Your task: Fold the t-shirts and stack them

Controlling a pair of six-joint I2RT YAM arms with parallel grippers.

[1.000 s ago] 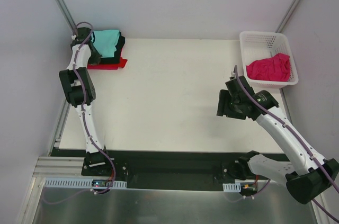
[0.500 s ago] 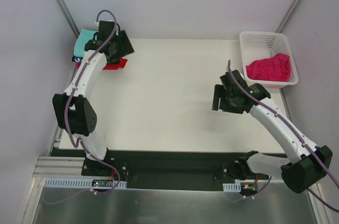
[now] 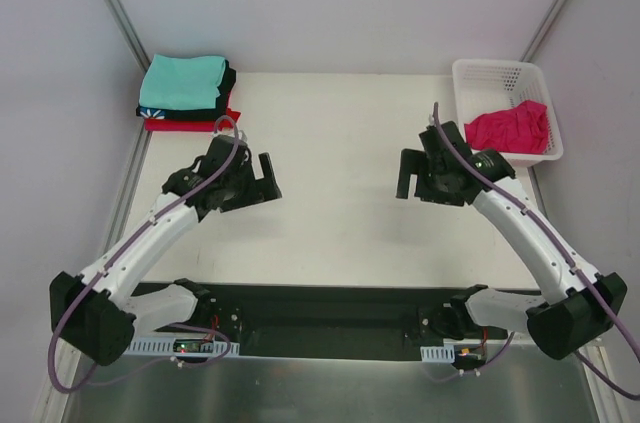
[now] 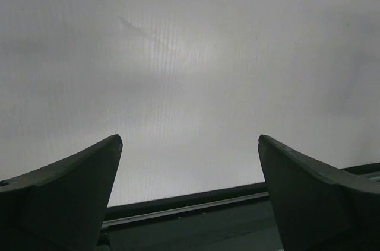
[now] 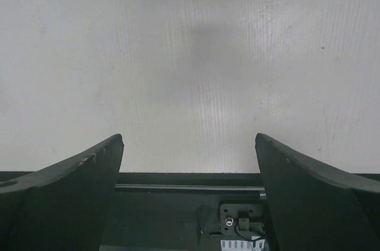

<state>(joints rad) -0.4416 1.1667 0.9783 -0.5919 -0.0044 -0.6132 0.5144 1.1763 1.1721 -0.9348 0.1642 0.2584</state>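
The pink shirt (image 3: 508, 129), crumpled in the basket (image 3: 478, 70), is found right of the nearer right end effector (image 3: 408, 175); it and the left end effector (image 3: 266, 179) are spread apart, empty.

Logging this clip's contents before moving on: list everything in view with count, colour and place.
table: 1, white, beneath everything
basket: 1, white, table's far right corner
pink shirt: 1, magenta, crumpled in the basket
teal shirt: 1, teal-green, folded, far left corner, topmost of three
black shirt: 1, black, under the teal one
red shirt: 1, red, under the black one
left end effector: 1, dark, open and empty over the table's left side
right end effector: 1, dark, open and empty left of the basket
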